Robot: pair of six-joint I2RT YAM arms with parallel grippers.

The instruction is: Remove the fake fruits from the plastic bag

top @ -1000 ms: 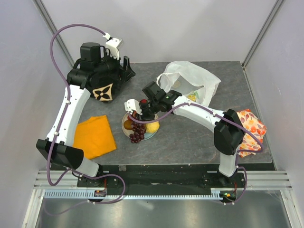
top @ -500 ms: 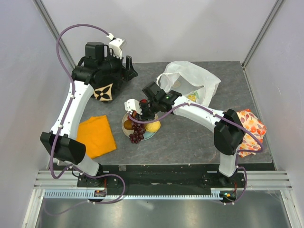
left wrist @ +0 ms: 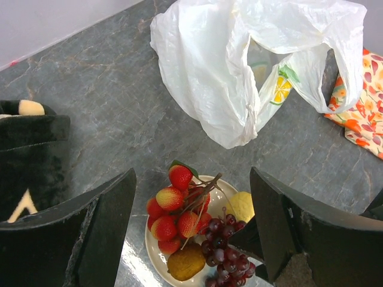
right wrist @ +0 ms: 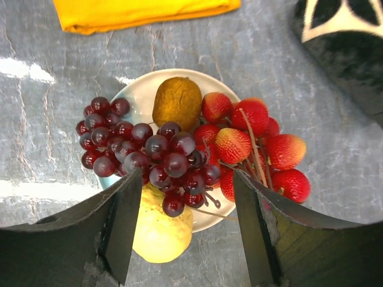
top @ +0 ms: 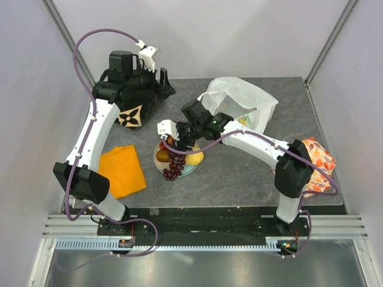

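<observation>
A white plate (right wrist: 139, 95) holds a dark purple grape bunch (right wrist: 149, 155), a red berry cluster (right wrist: 251, 143), a brown oval piece (right wrist: 177, 101) and a yellow lemon (right wrist: 161, 233). My right gripper (right wrist: 182, 233) is open and empty, just above the grapes and lemon; in the top view it (top: 179, 140) hangs over the plate (top: 187, 171). My left gripper (left wrist: 191, 233) is open and empty, held high near the black bag (top: 128, 110), looking down on the plate (left wrist: 157, 254). The white plastic bag (top: 242, 101) lies behind, and a green-yellow citrus slice (left wrist: 280, 89) shows through it.
An orange cloth (top: 121, 170) lies left of the plate. A fruit-patterned cloth (top: 317, 158) lies at the table's right edge, partly under my right arm. The black bag with a beige flower mark stands at the back left.
My left arm has kept its gripper almost still, over the black bag. My right gripper has shifted a little back over the plate. The fruits on the plate have shifted a little.
</observation>
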